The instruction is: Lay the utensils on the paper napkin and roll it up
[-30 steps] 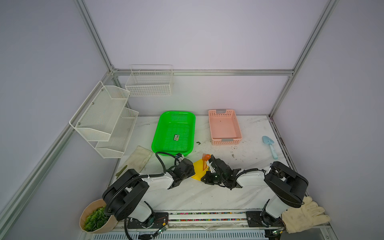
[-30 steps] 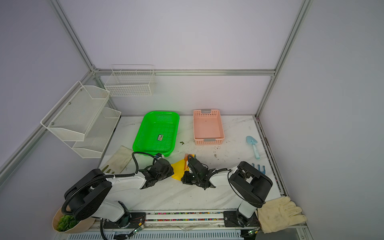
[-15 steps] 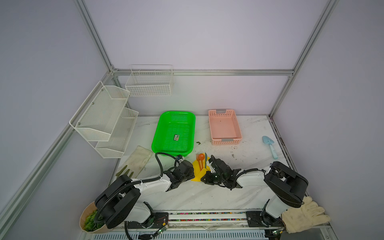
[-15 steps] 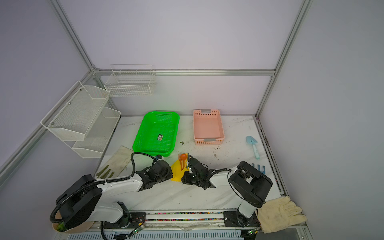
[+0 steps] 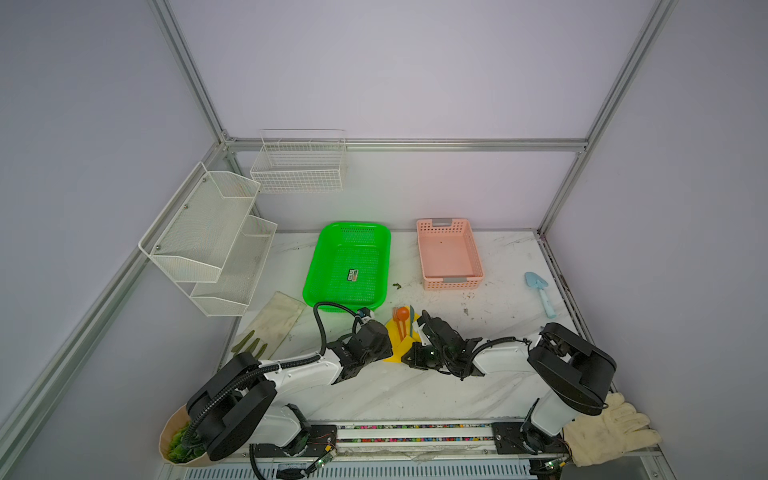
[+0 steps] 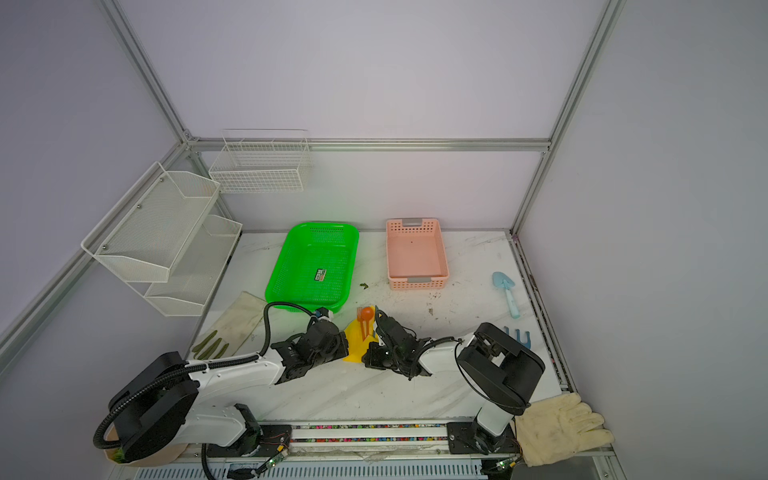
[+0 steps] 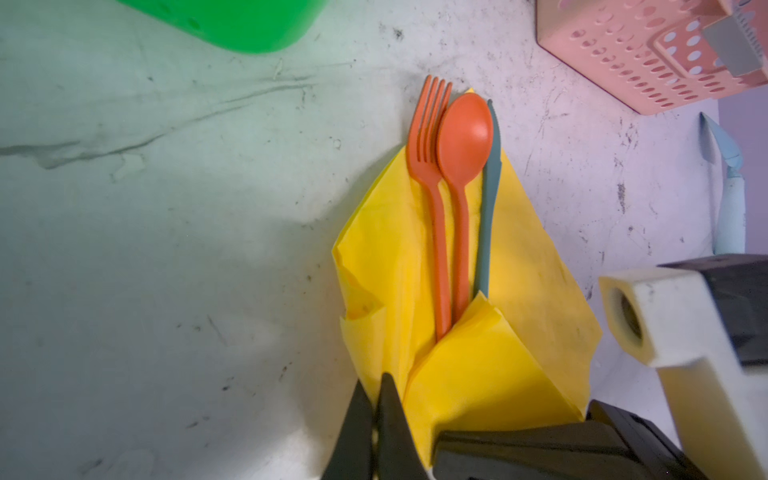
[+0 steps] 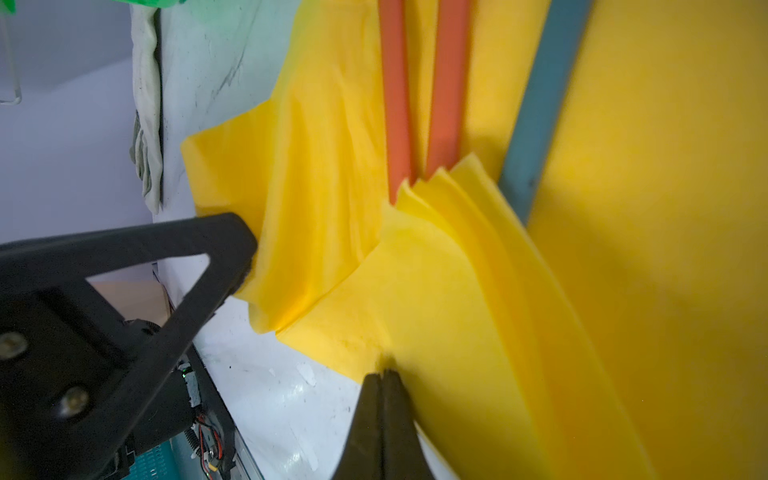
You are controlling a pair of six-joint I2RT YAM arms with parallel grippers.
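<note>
Lilac walls [image 5: 415, 62], scuffed white marble tabletop [image 5: 415, 395]

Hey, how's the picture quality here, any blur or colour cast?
In both top views the green basket throws a green glow on the wall behind it; in the left wrist view the orange spoon is sharp but the table is tinted green; in the right wrist view the yellow napkin looks soft and blurred.

We see a green tray [image 5: 353, 226] and a pink basket [image 5: 453, 283] side by side at the back, a blue toy shovel [image 5: 540, 293] near the right edge, and a cream glove [image 5: 611, 432] in front.
</note>
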